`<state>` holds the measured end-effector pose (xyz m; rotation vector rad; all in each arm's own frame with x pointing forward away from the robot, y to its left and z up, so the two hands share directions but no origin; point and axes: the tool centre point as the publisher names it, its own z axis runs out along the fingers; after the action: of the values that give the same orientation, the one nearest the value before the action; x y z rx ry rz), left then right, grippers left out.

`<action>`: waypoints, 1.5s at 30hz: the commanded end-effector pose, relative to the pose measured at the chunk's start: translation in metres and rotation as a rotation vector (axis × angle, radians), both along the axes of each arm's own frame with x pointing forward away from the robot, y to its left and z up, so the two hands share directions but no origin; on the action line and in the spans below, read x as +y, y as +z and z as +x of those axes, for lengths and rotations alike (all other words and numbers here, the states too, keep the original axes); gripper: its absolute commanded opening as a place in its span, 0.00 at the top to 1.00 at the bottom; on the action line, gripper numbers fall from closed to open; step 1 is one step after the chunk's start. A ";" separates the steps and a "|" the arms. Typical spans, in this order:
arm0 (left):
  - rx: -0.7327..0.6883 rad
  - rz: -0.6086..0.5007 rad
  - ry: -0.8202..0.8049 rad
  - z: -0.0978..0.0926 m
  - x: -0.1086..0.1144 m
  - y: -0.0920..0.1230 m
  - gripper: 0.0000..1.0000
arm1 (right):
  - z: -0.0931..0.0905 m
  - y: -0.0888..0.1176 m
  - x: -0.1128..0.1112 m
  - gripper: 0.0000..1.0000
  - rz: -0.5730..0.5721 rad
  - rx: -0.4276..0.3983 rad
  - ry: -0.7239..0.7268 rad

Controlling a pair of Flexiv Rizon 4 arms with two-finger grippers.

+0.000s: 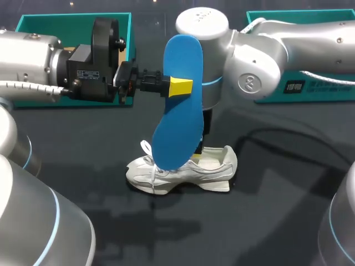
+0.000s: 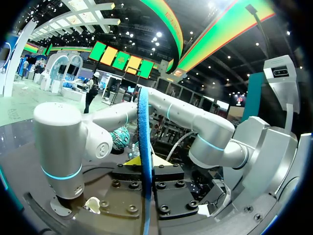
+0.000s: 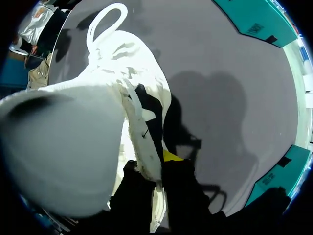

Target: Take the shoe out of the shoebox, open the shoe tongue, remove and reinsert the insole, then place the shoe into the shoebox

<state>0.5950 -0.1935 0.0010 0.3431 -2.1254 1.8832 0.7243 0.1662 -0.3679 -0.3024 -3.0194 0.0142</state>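
At the upper left of the head view, one teal shoebox tray (image 1: 55, 22) is lying on the dark table (image 1: 266, 221). Just right of it, the left gripper (image 1: 178, 87) is pinching one blue insole (image 1: 177, 122), fingers closed on its two faces. The insole is standing on end, smooth and bright, its lower end overlapping the shoe's laced front. Below centre, one white shoe (image 1: 213, 166) is resting on its sole, laces loose. The right gripper (image 3: 161, 164) is clamping the shoe's side wall between both fingers. At the upper right, a second teal tray (image 1: 338, 93) is sitting.
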 end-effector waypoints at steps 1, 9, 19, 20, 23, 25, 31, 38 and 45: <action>-0.001 -0.003 0.001 0.000 -0.001 -0.001 1.00 | 0.000 0.003 0.003 1.00 -0.009 0.003 0.006; -0.001 -0.003 0.001 0.000 -0.001 -0.001 1.00 | -0.003 0.014 0.002 1.00 -0.004 0.021 -0.040; -0.001 -0.003 0.001 0.000 -0.001 -0.001 1.00 | -0.013 0.036 -0.003 1.00 0.020 0.008 -0.272; -0.001 -0.003 0.001 0.000 -0.001 -0.001 1.00 | -0.016 0.038 -0.003 1.00 0.017 0.002 -0.340; -0.001 -0.003 0.001 0.000 -0.001 -0.001 1.00 | -0.021 0.041 -0.002 1.00 -0.001 0.016 -0.509; -0.001 -0.003 0.001 0.000 -0.001 -0.001 1.00 | -0.023 0.041 -0.001 1.00 0.027 0.015 -0.541; -0.001 -0.003 0.001 0.000 -0.001 -0.001 1.00 | -0.023 0.041 -0.001 1.00 0.027 0.015 -0.541; -0.001 -0.003 0.001 0.000 -0.001 -0.001 1.00 | -0.023 0.041 -0.001 1.00 0.027 0.015 -0.541; -0.001 -0.003 0.001 0.000 -0.001 -0.001 1.00 | -0.023 0.039 -0.001 1.00 0.042 0.051 -0.862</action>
<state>0.5950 -0.1935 0.0010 0.3432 -2.1254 1.8833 0.7043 0.1678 -0.3283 -1.3387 -2.6714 -0.0852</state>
